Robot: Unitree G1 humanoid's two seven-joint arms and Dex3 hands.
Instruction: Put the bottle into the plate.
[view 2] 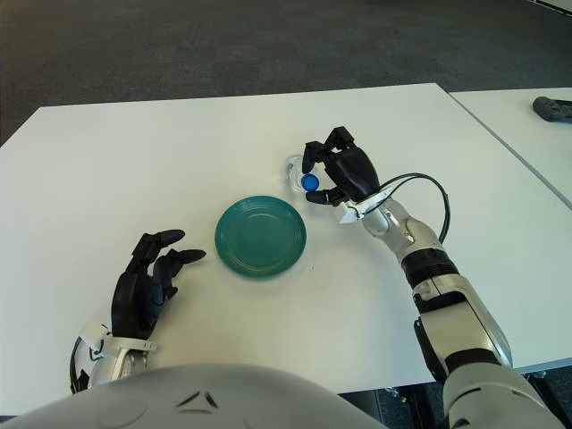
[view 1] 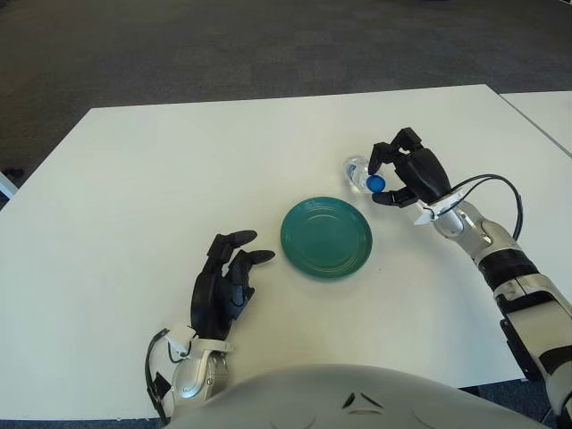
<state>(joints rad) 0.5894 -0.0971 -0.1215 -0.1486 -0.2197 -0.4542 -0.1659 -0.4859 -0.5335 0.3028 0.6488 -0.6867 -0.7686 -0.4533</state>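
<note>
The clear plastic bottle [view 1: 357, 172] with its blue cap [view 1: 375, 183] sits in my right hand [view 1: 409, 177], my fingers curled around its cap end, just beyond the far right rim of the green plate [view 1: 326, 237] and not yet over it. The body sticks out past my fingers toward the far side of the plate, so the grip looks shallow to me; if I swing too fast the bottle may pivot or slip. Let go too early and it may land outside the plate's rim or roll off it. My left hand [view 1: 223, 286] shows near the plate's left side, fingers relaxed and holding nothing.
</note>
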